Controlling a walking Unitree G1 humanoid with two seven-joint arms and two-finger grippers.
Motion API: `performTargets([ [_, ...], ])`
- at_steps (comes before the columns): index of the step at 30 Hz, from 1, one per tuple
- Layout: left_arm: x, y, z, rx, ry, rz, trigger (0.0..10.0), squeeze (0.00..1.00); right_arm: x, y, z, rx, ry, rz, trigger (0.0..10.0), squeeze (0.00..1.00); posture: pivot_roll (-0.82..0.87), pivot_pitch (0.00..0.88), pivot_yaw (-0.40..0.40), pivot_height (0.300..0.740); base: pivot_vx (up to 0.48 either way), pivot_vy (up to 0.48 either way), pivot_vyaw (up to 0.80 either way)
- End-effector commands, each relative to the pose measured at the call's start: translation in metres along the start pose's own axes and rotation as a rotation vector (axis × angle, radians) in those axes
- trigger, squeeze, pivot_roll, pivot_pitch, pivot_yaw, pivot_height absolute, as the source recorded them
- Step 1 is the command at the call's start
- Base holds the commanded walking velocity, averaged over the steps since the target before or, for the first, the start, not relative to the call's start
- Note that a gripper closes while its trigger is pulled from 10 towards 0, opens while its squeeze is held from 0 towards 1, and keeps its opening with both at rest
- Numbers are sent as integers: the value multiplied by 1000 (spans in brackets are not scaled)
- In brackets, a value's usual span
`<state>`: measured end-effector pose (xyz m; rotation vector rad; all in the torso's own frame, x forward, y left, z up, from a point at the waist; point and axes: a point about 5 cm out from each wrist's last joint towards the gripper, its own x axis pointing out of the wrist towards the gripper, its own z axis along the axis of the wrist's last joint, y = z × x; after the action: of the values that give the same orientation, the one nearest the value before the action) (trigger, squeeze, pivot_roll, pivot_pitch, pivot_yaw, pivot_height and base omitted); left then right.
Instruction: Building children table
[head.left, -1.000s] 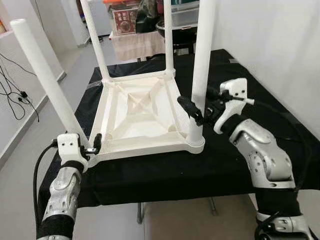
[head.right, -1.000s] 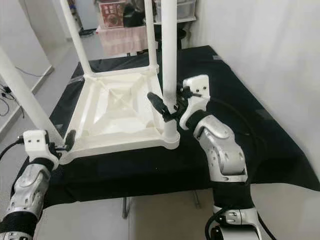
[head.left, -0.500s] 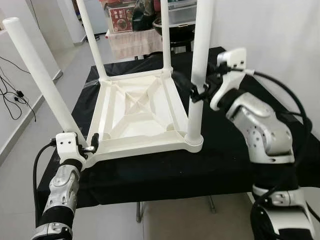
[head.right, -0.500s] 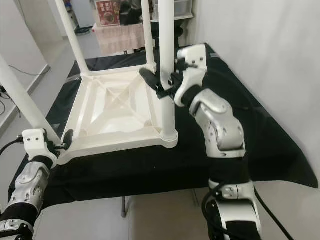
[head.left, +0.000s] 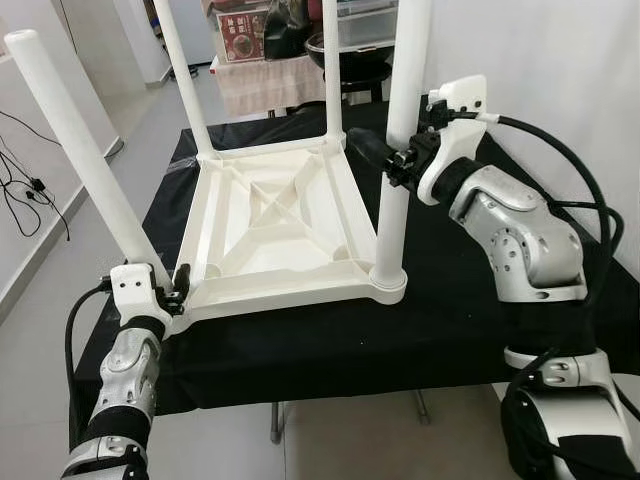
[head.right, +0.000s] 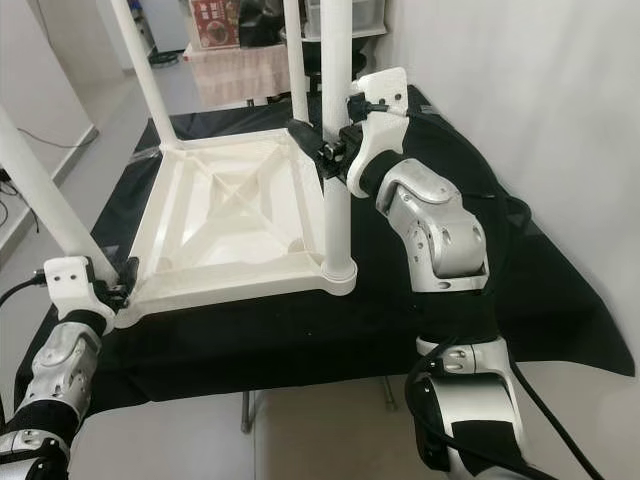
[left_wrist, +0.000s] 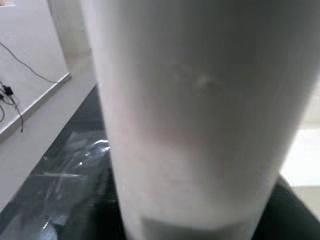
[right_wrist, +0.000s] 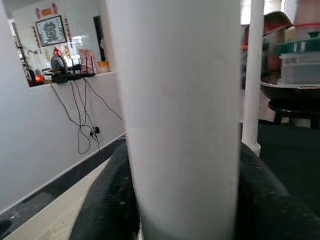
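Midway up the near leg, the raised right claw clamps; left claw grips the tilted corner leg.

arms: silver, jointed segments | wrists: white camera housings | cables: black, looped | fingers: long, black

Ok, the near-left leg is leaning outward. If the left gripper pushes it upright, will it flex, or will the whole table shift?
The near-left leg looks like a stiff, hollow white plastic tube, so it would probably pivot at its socket, not bend. The upturned table looks light and lies on a black cloth, so it may slide. The right gripper around the near-right leg should help steady it.
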<state>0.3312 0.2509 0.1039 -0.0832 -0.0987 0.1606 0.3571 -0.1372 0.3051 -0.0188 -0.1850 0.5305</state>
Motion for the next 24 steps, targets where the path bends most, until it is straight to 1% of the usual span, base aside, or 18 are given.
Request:
performTargets([
  [1,1,5,4,6,-21,9,0,0,1,1,-9,20,36,-11,0,0,-217,60,86,740,0,0,0],
  [4,1,5,4,4,-27,9,0,0,2,0,-9,31,32,-19,0,0,-217,60,86,740,0,0,0],
  [9,0,11,5,4,-39,23,0,0,3,0,-10,45,29,-38,0,0,-215,56,87,740,0,0,0],
  [11,0,17,13,10,-74,39,0,0,3,-7,-16,62,51,-103,0,0,-208,54,88,740,0,0,0],
  [12,4,22,26,14,-120,43,0,0,2,-16,-24,79,85,-187,0,0,-200,53,89,740,0,0,0],
  [13,4,22,26,14,-120,43,0,0,2,-16,-24,79,85,-187,0,0,-200,53,89,740,0,0,0],
  [14,6,24,33,17,-147,44,0,0,1,-22,-29,90,105,-236,0,0,-200,53,89,740,0,0,0],
  [16,6,24,33,17,-147,44,0,0,1,-22,-29,90,105,-236,0,0,-200,53,89,740,0,0,0],
  [17,13,30,64,35,-241,41,0,0,-4,-35,-46,127,165,-359,0,0,-165,48,92,740,0,0,0],
  [18,21,35,107,60,-359,30,0,0,-10,-45,-66,182,223,-469,0,0,-144,45,96,740,0,0,0],
  [19,24,37,144,85,-457,14,0,0,-16,-50,-83,228,276,-548,0,0,-144,45,96,740,0,0,0],
  [20,25,36,189,123,-566,-18,0,0,-20,-50,-101,293,323,-610,0,0,-112,41,104,740,0,0,0],
  [21,25,36,189,123,-566,-18,0,0,-20,-50,-101,293,323,-610,0,0,-112,41,104,740,0,0,0],
  [22,25,35,215,148,-625,-38,0,0,-22,-48,-110,333,346,-635,0,0,-107,41,106,740,0,0,0],
  [23,25,35,215,148,-625,-38,0,0,-22,-48,-110,333,346,-635,0,0,-107,41,106,740,0,0,0],
  [24,24,28,258,179,-720,-82,0,0,-22,-39,-128,393,400,-645,0,0,-79,37,118,740,0,0,0],
])
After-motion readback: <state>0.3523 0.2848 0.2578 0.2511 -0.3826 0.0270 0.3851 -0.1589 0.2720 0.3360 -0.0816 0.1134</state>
